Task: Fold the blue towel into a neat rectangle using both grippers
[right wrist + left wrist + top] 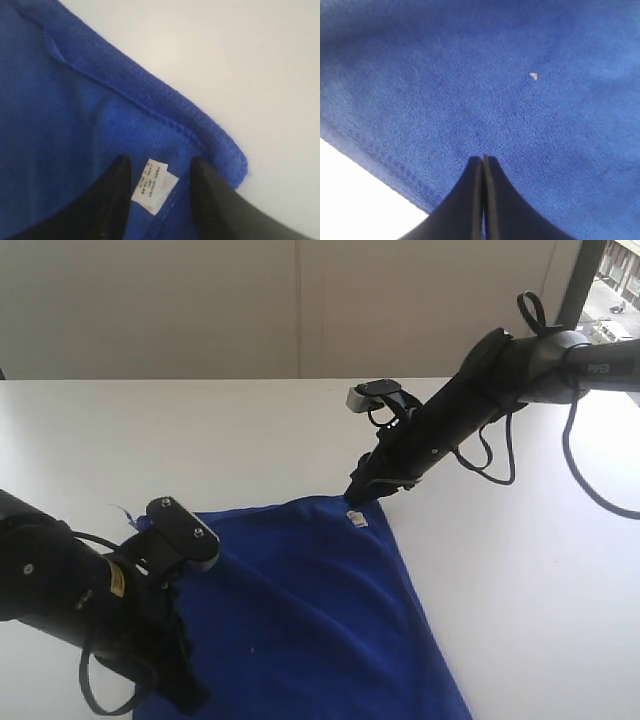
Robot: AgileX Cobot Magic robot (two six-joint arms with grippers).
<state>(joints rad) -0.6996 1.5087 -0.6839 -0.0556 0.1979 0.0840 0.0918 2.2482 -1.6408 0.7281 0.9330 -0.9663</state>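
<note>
The blue towel (320,610) lies on the white table (200,440) with one corner pointing away, near the middle. My right gripper (353,497) stands at that corner, open. Its two black fingers straddle the towel's small white tag (154,185) in the right wrist view, and the gripper (160,161) rests over the stitched hem of the towel (75,115). My left gripper (190,702) is low at the towel's left edge. In the left wrist view that gripper (483,157) has its fingers pressed together over the flat towel (470,75), close to the hem.
A pale wall rises behind the table's far edge (200,380). Loose black cables (500,455) hang from the right arm. A tiny white speck (534,76) sits on the cloth. Bare table surface shows left and right of the towel.
</note>
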